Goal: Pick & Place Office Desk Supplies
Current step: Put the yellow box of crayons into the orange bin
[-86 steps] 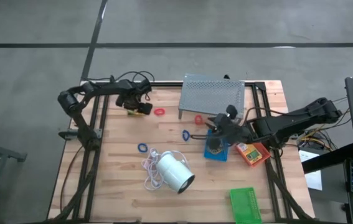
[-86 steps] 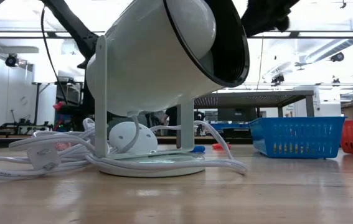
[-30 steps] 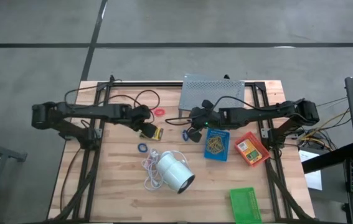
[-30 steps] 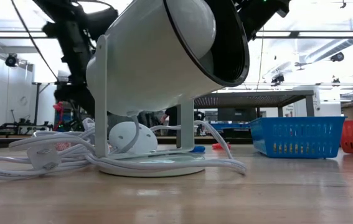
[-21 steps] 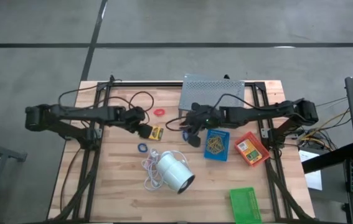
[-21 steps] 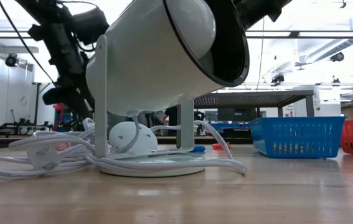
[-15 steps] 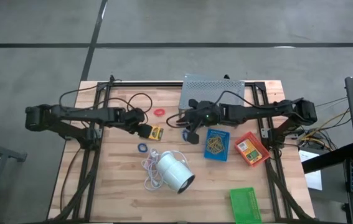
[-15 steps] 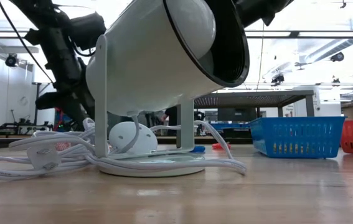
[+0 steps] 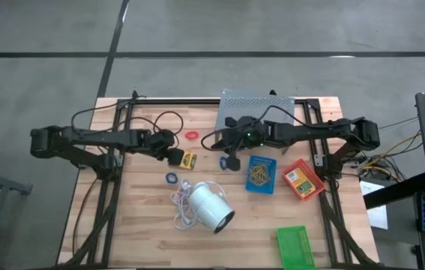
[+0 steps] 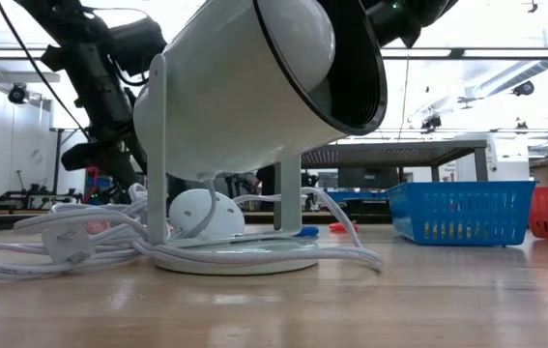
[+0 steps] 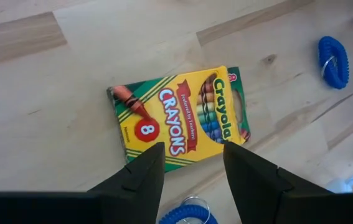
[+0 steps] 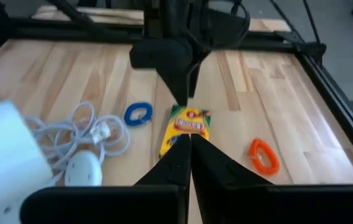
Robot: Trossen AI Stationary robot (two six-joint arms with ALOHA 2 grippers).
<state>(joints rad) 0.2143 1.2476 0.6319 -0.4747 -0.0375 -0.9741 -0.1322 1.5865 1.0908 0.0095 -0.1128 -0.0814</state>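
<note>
A yellow crayon box [image 11: 179,118] lies flat on the wooden table [image 9: 145,225], left of centre [image 9: 188,158]. My left gripper [image 11: 190,148] hangs open just above the box's near long edge, one finger toward each end of that edge, with no contact showing. It sits beside the box in the high view [image 9: 173,155]. My right gripper [image 12: 185,138] is shut on nothing, raised over the table's middle [image 9: 231,160] and pointing toward the box [image 12: 188,127]. Blue loops [image 11: 333,62] [image 9: 172,178] and a red loop [image 9: 192,136] lie loose on the wood.
A blue tray [image 9: 249,188] with tan rubber bands and a red tray [image 9: 314,187] holding a small box stand right of centre. A green tray [image 9: 295,247] sits near the front edge. A white lamp [image 9: 211,208] with its cord fills the near middle, and a grey perforated stand [image 9: 257,112] is at the back.
My right gripper has turned at the wrist, tipped more level, shifted a little toward the table's left edge, and shut on nothing. My left gripper has risen a little and moved across the table while rolling slightly, then held still. The box has moved toward the table's middle and lies flat.
</note>
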